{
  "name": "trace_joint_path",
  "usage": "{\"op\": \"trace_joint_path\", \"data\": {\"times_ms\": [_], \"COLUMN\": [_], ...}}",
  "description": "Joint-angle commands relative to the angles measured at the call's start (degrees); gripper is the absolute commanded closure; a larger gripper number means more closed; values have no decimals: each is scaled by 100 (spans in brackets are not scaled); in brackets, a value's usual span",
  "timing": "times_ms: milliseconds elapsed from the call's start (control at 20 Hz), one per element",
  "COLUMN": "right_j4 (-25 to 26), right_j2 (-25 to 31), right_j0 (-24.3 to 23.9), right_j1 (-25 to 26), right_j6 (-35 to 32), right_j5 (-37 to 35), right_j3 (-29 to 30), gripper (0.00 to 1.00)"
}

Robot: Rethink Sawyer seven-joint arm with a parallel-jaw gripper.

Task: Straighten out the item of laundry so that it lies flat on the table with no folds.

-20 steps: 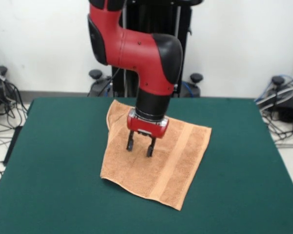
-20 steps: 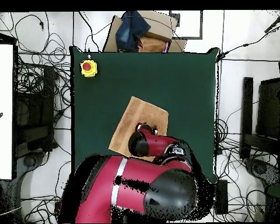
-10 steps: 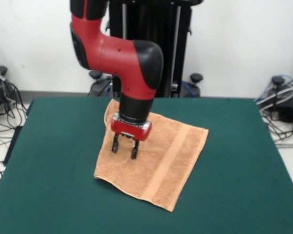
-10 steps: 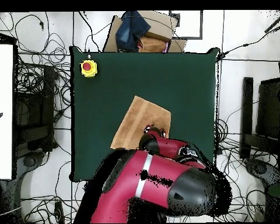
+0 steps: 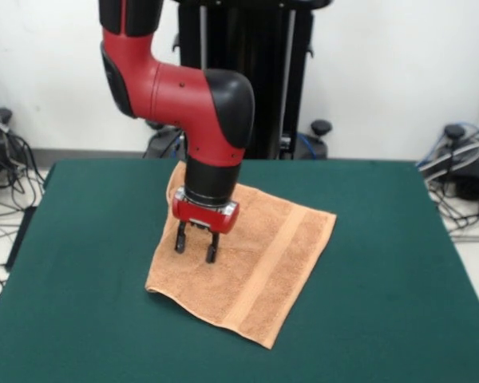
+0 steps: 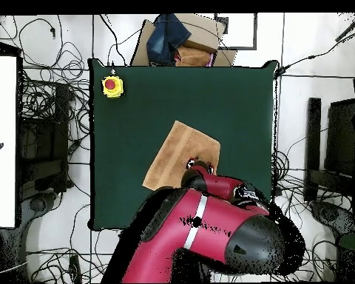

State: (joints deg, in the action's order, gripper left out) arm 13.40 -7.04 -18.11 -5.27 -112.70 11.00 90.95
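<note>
The red-and-black gripper (image 5: 195, 248), fingers spread open, is pressing the peach-orange terry towel (image 5: 263, 271), risking bunching folds across the green felt table (image 5: 399, 279).

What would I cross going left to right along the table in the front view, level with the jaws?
Bare table → left edge of the towel → gripper, its jaws parted with the tips down at the cloth → the towel's band stripe → bare table again.
</note>
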Motion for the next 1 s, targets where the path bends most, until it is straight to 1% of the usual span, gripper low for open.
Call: {"op": "trace_joint_path", "data": {"times_ms": [50,250,350,500,600,750,1000], "right_j4": [-140,-250,-384,-815,-1006,-1029,-1068], "right_j2": [318,268,180,-41,-120,-114,-153], "right_j0": [227,328,464,877,1036,1012,1052], "right_j1": [243,143,74,19,23,29,-173], "right_j6": [-662,-761,-881,-1190,-1242,-1152,-1077], "right_j5": [206,164,175,298,303,291,114], "right_j3": [-495,-372,-245,4,26,9,153], "gripper": [0,0,0,0,0,0,0]}}
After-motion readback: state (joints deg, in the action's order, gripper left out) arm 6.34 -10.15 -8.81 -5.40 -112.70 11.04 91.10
